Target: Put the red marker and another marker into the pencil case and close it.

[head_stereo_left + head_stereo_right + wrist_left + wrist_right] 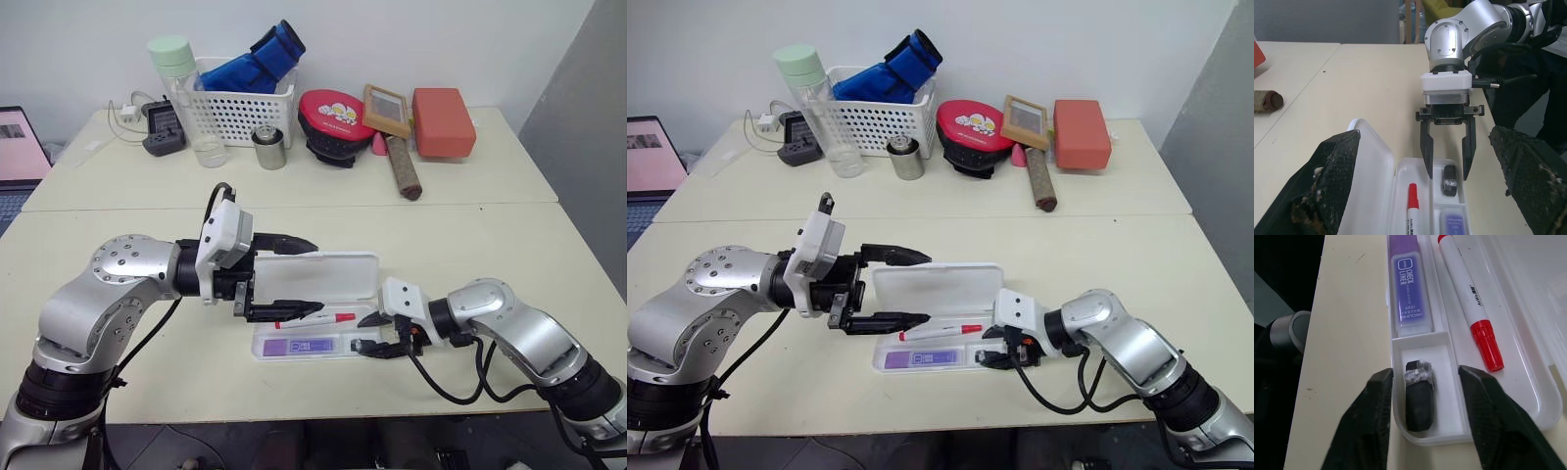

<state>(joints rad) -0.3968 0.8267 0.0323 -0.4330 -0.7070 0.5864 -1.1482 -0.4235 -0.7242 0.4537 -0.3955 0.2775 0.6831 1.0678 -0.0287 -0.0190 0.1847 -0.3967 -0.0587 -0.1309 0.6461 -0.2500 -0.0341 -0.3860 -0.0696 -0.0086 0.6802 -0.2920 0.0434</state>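
The case (323, 299) is lying open on the bench (470, 245), holding the red marker (1469, 298), the purple marker (1410, 289) and a small dark piece (1418, 396). The right claw (1446, 152) is gaping astride that piece. The left claw (291, 277) is spreading wide over the lid.

The red marker (1412, 211) is cut off by the left wrist view's edge, barrel end unseen; the purple marker (1411, 292) runs past the right wrist view's edge; the laptop (20, 147) is cropped; the purple marker's label reads "CHECK LINER".
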